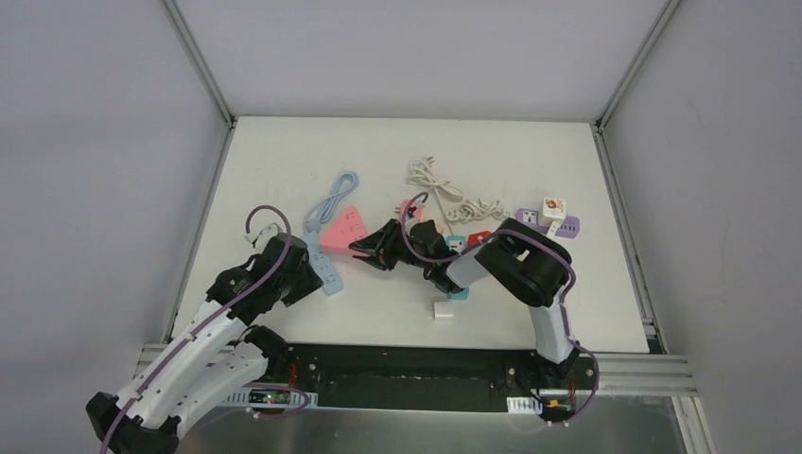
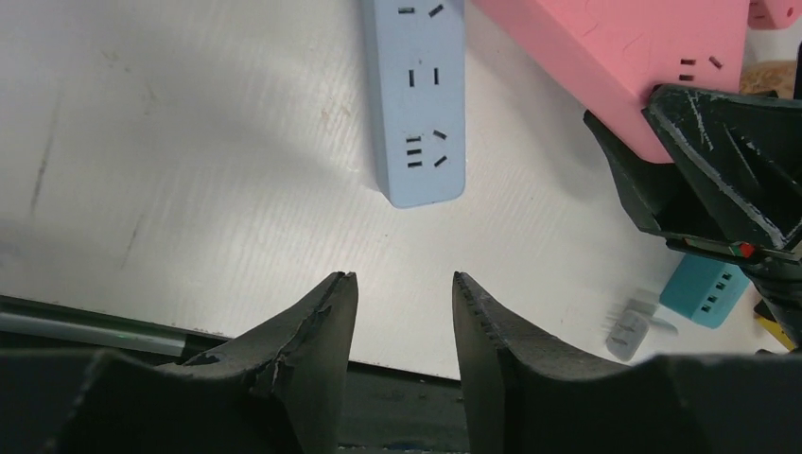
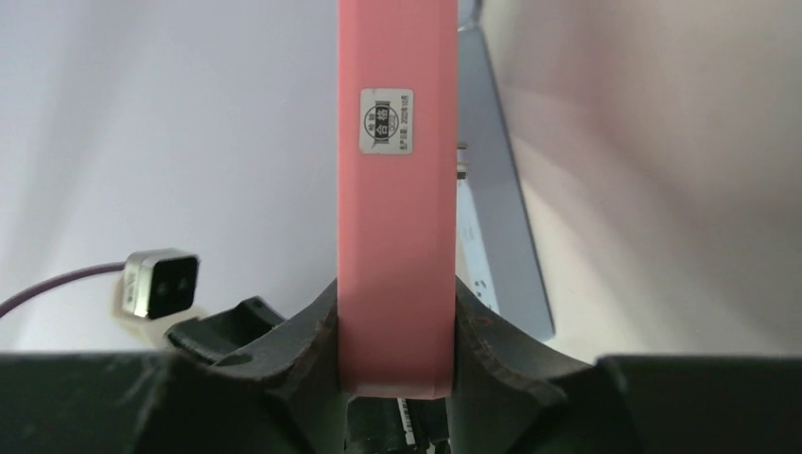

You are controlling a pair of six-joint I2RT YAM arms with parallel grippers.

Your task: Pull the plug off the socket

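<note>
Right hand (image 3: 397, 326) clamps the pink socket (image 3: 397, 208) across its sides (stiff, light, slick plastic, I judge); left hand (image 2: 405, 295) stands apart, empty.

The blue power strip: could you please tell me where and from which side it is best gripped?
Probably its free end, across the narrow width, from above: the blue power strip lies flat, that end facing the open left end effector. The pink power strip in the right end effector crowds one long side.
</note>
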